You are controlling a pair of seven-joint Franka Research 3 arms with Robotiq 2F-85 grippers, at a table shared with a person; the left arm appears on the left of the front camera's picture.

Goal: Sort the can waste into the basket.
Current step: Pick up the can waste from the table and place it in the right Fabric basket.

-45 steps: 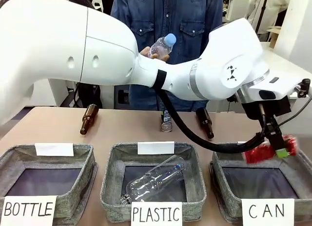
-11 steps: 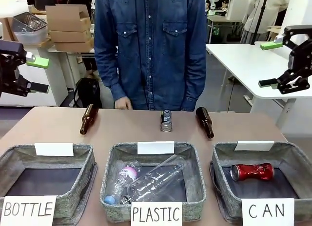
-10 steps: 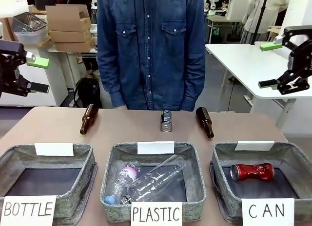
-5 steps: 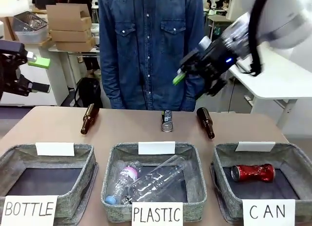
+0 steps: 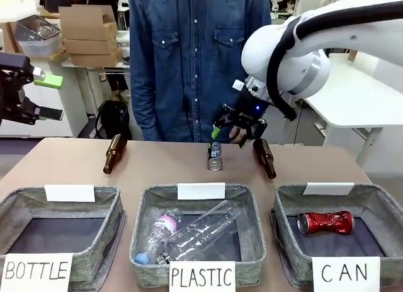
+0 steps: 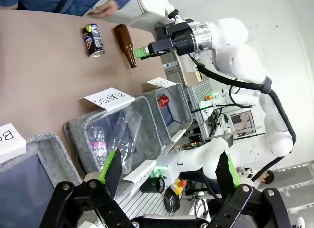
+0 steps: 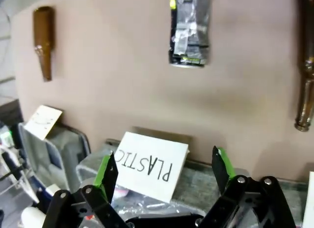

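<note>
The right hand (image 5: 230, 136) hangs close over the dark can (image 5: 215, 157) without touching it, its fingers spread wide and holding nothing. The left hand (image 5: 45, 97) is also wide and empty, off at the side. The dark can lies on the worktop (image 5: 176, 169), long axis toward the person, silver top toward the robot. The red can (image 5: 325, 221) lies in the CAN basket (image 5: 286, 197), long axis left to right.

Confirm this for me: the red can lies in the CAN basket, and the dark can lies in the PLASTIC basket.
One part is wrong. The red can does lie in the CAN basket, but the dark can lies on the table at the far side, in no basket; the front view shows it.
</note>
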